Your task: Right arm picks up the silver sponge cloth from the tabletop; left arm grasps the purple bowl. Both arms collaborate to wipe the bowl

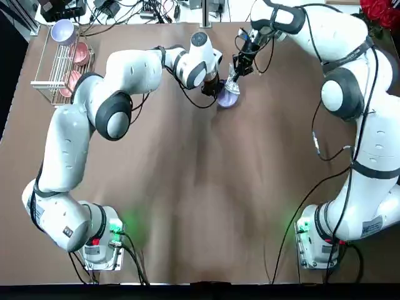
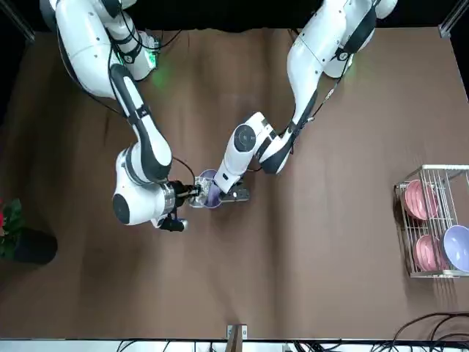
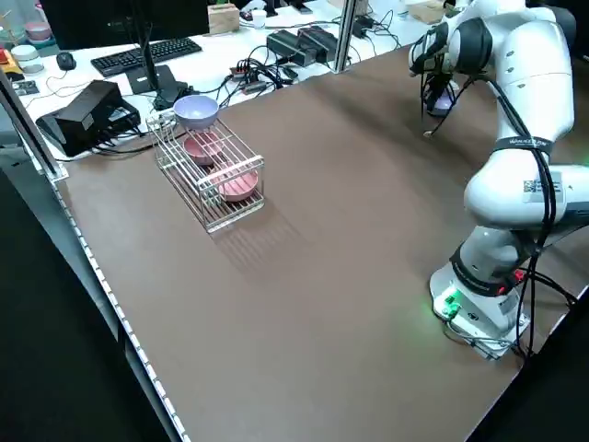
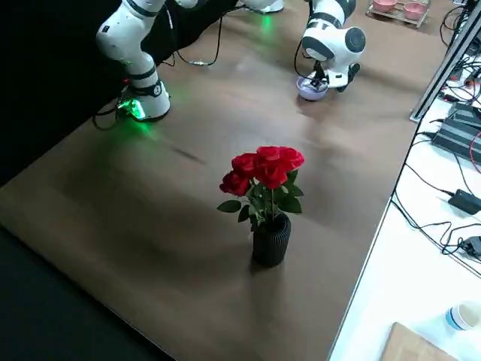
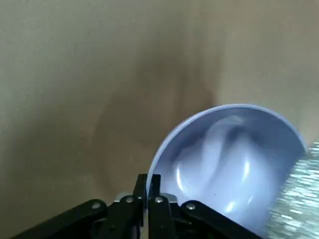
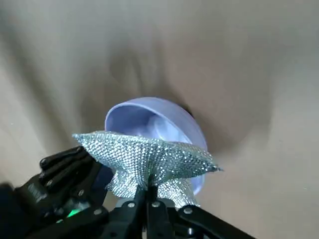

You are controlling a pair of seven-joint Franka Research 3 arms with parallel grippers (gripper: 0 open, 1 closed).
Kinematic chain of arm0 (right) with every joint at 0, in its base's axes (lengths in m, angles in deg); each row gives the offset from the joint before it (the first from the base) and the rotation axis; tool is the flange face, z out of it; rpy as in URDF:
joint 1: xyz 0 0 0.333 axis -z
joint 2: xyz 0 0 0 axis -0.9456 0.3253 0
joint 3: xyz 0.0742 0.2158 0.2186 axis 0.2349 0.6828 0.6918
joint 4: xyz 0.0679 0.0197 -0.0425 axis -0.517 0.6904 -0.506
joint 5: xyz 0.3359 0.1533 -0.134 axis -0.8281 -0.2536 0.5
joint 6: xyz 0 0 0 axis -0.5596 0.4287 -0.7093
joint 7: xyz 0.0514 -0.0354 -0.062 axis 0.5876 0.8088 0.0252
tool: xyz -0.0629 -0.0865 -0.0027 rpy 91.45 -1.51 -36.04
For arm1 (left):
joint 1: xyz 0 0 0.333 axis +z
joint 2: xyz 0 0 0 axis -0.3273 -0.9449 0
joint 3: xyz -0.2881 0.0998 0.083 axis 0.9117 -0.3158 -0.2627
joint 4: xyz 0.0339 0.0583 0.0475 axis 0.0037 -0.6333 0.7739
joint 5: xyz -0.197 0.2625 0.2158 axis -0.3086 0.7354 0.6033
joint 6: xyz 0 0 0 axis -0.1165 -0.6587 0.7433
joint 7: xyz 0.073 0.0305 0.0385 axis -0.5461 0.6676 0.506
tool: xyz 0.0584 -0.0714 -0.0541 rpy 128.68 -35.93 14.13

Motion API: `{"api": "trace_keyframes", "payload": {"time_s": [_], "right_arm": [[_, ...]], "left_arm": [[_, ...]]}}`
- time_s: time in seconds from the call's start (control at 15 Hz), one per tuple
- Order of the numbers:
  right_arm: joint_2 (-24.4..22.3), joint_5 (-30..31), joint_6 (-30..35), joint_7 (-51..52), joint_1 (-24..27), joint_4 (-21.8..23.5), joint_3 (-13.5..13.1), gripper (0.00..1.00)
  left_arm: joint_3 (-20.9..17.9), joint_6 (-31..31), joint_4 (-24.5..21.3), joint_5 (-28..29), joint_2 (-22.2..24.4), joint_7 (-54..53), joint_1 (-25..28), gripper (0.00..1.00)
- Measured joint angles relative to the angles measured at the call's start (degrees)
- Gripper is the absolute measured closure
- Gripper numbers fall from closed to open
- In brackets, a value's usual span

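"What do our pincers hold?"
"In the right wrist view, low centre, our right gripper [image 6: 152, 191] pinches the silver sponge cloth [image 6: 149, 159]; our left gripper [image 5: 149, 184], bottom centre of its wrist view, clamps the purple bowl's [image 5: 229, 164] rim."
"Are they touching?"
"Seemingly; the cloth overlaps the bowl's opening, though our view hides any contact."
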Motion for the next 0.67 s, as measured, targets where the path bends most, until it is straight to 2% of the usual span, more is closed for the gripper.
{"api": "trace_keyframes", "payload": {"time_s": [0.27, 0.67], "right_arm": [[3.12, -0.33, -1.85, -1.70, -1.86, 0.18, 0.01, 0.98], [4.81, -0.41, -2.31, -1.89, -3.00, 0.33, 0.01, 0.98]], "left_arm": [[0.00, -1.35, 0.42, 0.00, 0.01, 0.00, 0.01, 0.96], [0.00, -2.36, 0.76, 0.00, 0.01, 0.00, 0.01, 0.96]]}}
